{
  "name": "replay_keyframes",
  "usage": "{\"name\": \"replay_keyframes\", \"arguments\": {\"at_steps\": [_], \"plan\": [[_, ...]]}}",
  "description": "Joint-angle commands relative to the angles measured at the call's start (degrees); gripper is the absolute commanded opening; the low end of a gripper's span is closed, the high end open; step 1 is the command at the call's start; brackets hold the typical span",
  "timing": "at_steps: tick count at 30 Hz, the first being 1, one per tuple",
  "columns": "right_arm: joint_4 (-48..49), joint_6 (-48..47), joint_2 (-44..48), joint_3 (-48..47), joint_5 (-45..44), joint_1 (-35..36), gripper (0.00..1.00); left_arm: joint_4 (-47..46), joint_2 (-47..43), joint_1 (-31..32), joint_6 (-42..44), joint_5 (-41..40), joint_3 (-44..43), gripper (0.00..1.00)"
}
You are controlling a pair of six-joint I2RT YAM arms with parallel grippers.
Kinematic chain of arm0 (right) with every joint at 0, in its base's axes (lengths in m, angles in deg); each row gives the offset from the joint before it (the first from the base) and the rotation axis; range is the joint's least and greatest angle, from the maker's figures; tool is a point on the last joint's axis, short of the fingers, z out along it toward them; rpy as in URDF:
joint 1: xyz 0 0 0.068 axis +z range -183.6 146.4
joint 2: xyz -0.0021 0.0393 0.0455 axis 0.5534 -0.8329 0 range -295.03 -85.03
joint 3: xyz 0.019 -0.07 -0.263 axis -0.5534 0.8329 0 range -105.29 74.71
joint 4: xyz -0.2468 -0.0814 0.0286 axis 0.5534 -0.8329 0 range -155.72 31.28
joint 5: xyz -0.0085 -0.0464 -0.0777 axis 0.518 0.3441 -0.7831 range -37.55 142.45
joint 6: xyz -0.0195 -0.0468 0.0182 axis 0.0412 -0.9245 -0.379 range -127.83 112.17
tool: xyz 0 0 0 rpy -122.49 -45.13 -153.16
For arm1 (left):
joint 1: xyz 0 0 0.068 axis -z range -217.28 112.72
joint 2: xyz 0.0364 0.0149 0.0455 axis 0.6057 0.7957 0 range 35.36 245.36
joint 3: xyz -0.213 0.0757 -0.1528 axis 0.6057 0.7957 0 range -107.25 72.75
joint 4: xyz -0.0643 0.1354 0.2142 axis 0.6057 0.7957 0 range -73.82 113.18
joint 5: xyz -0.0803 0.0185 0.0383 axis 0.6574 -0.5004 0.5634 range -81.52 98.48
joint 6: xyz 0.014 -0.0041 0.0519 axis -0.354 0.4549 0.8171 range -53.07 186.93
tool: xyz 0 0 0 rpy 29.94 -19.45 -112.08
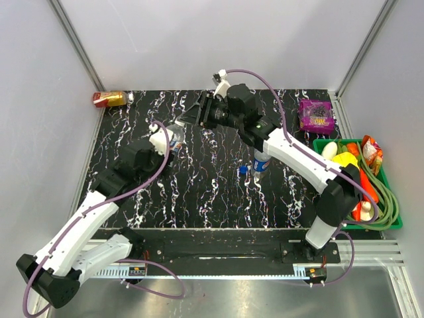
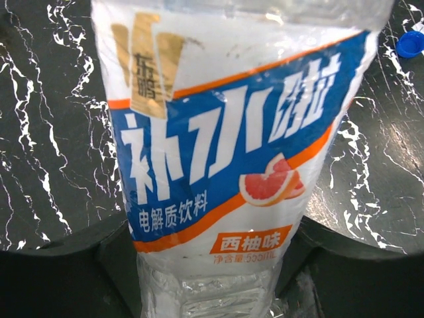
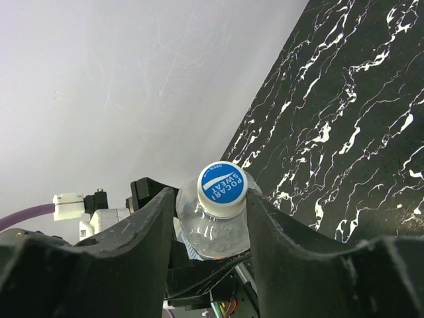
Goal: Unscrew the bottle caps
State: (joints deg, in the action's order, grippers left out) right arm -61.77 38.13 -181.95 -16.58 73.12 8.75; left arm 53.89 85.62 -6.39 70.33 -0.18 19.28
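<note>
My left gripper (image 2: 209,268) is shut on the lower body of a clear bottle (image 2: 225,132) with a white, blue and orange label, held tilted above the table (image 1: 173,136). Its white cap with a blue top (image 3: 222,185) sits between the tips of my right gripper (image 3: 208,193). The right finger (image 3: 265,218) touches the cap and a narrow gap shows on the left side. In the top view my right gripper (image 1: 188,119) reaches in from the right. The Pepsi bottle (image 1: 260,161) stands uncapped mid-table, its dark blue cap (image 1: 243,170) (image 2: 411,43) lying beside it.
A red-and-gold bottle (image 1: 109,99) lies at the back left corner. A purple box (image 1: 316,116) sits at the back right. A green basket (image 1: 391,222) of toy food stands at the right edge. Grey walls enclose the black marbled table (image 1: 199,192).
</note>
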Motion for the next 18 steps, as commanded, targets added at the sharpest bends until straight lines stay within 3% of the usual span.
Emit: {"name": "replay_keyframes", "arguments": {"at_steps": [1, 12, 18], "plan": [[0.6, 0.7, -1.6, -4.1, 2.4, 0.0, 0.50, -1.5, 0.7, 0.8, 0.5, -1.1, -1.8, 0.09], [-2.2, 0.2, -2.7, -5.1, 0.5, -0.2, 0.53, -1.6, 0.8, 1.3, 0.6, -2.1, -2.2, 0.09], [-2.2, 0.9, -3.9, -6.3, 1.6, -0.2, 0.48, -1.6, 1.9, 1.9, 0.3, -2.1, -2.4, 0.09]]}}
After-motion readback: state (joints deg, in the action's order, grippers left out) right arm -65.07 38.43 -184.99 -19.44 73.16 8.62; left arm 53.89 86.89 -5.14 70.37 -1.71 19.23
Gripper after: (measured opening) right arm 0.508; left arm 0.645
